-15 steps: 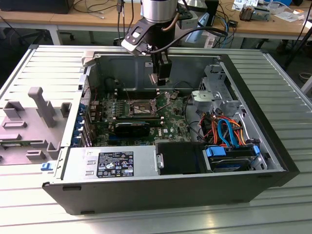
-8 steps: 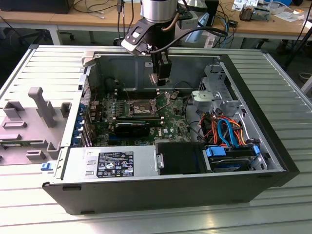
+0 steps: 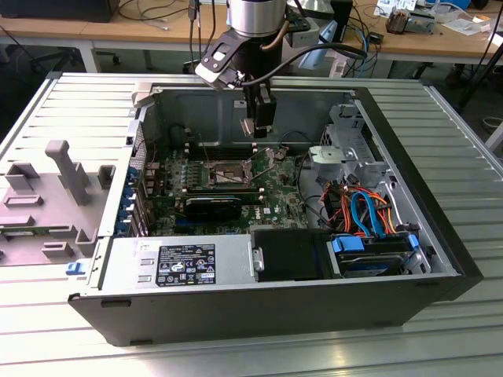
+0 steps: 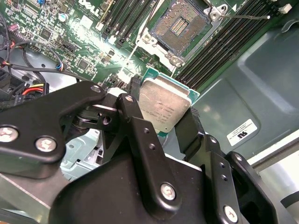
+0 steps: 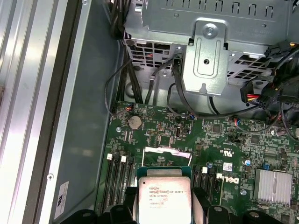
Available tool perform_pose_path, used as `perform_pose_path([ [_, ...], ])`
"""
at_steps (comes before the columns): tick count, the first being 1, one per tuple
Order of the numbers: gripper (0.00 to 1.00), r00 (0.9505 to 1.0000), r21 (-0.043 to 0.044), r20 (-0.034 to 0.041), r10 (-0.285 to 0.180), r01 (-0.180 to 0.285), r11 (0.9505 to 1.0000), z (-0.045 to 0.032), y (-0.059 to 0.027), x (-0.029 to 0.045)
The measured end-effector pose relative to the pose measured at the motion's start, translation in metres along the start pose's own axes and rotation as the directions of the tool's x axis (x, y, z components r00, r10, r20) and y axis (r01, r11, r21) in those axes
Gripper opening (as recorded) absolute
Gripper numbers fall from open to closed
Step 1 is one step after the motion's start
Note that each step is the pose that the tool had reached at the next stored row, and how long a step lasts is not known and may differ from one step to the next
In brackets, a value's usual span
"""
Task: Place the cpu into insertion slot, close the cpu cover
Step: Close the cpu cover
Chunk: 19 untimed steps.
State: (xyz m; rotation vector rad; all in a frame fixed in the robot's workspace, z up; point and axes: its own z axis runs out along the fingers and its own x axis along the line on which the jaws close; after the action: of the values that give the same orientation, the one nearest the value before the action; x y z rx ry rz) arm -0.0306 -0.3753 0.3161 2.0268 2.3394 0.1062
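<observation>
While the tool (image 4: 161, 111) hangs over the open computer case (image 3: 236, 310), its fingers (image 4: 133, 116) pinch the cpu (image 4: 164, 103) by two edges. The insertion slot (image 4: 180, 28) lies uncovered on the board (image 3: 287, 196) below, apart from it.

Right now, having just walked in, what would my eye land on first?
Probably the big open computer case lying on the metal table, its green circuit board exposed. Above the board hangs the black gripper, pinching the cpu, a flat silvery square. Near the chip in the second wrist view sits the insertion slot, open and bare.
</observation>
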Motion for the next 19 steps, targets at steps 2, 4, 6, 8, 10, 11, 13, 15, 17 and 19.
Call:
perform_pose_path([
  [2,0.55,1.0,0.0,0.0001,0.001,-0.001,1.0,0.0,0.0,0.0],
  [4,0.55,1.0,0.0,0.0003,0.003,-0.003,1.0,0.0001,0.0,0.0],
  [6,0.55,1.0,0.0,0.0004,0.005,-0.005,1.0,0.0001,0.0,0.0],
  [8,0.55,1.0,-0.0001,0.0004,0.006,-0.006,1.0,0.0001,0.0,0.0],
  [10,0.55,1.0,-0.0001,0.0006,0.007,-0.007,1.0,0.0001,0.0,0.0],
  [11,0.55,1.0,-0.0001,0.0006,0.008,-0.008,1.0,0.0002,0.0,0.0],
  [13,0.55,1.0,-0.0001,0.0007,0.009,-0.009,1.0,0.0002,0.0,0.0],
  [15,0.55,0.9999,-0.0002,0.0008,0.011,-0.011,0.9999,0.0003,0.0,0.0],
  [17,0.55,0.9999,-0.0001,0.001,0.012,-0.012,0.9999,0.0003,0.0,0.0],
  [19,0.55,0.9999,-0.0002,0.0011,0.014,-0.014,0.9999,0.0004,-0.0001,0.0],
])
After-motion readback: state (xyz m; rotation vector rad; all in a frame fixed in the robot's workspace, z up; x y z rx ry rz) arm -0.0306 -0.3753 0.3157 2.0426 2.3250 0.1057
